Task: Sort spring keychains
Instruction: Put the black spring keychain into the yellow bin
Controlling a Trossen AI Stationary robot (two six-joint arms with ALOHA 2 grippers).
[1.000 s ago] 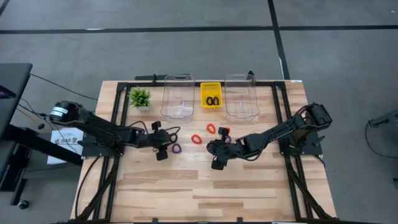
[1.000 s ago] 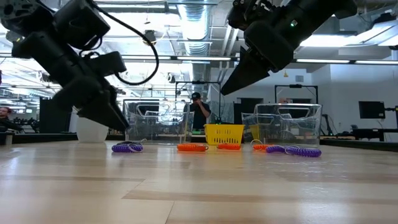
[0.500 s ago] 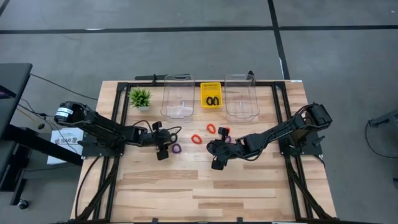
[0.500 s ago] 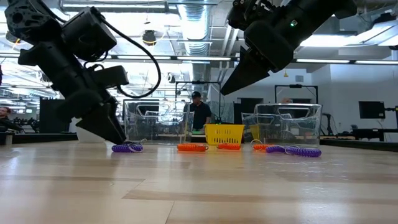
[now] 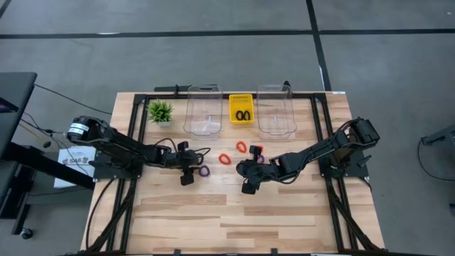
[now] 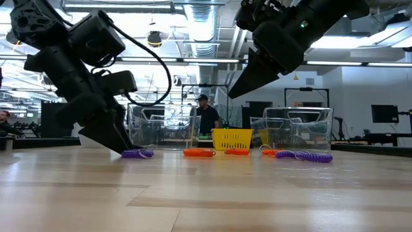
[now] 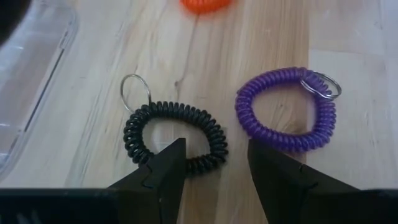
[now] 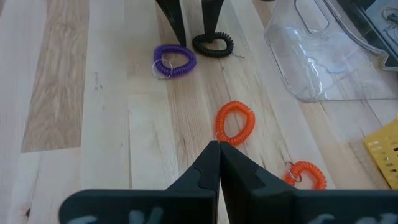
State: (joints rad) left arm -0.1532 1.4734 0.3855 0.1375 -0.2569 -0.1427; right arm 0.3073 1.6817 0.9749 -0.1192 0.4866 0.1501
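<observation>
My left gripper point(image 5: 189, 169) is open and low over the table. In the left wrist view its fingers point(image 7: 214, 155) straddle one arc of a black spring keychain point(image 7: 174, 137), and a purple one point(image 7: 286, 109) lies flat beside it. Three red keychains point(image 5: 225, 158) point(image 5: 242, 147) and two more purple ones point(image 5: 259, 158) lie mid-table. Black ones point(image 5: 243, 115) sit in the yellow basket. My right gripper point(image 5: 249, 183) is shut and hovers above the table point(image 6: 239, 87), near a red keychain point(image 8: 235, 122). My left gripper comes slanting down from the table's left, with the black keychain's arc point(image 7: 208, 163) between its open fingers. The keychain lies flat on the table. Whether a finger touches the coil, I cannot tell.
Along the far edge stand two clear bins point(image 5: 203, 110) point(image 5: 276, 110) with the yellow basket point(image 5: 241, 107) between them. A small green plant point(image 5: 160, 110) sits at the far left. The near half of the wooden table point(image 5: 234, 220) is bare. A person stands in the room beyond point(image 6: 205, 116).
My left gripper has sunk lower, ending beside the purple keychain and over the black one. My right arm has kept still.
</observation>
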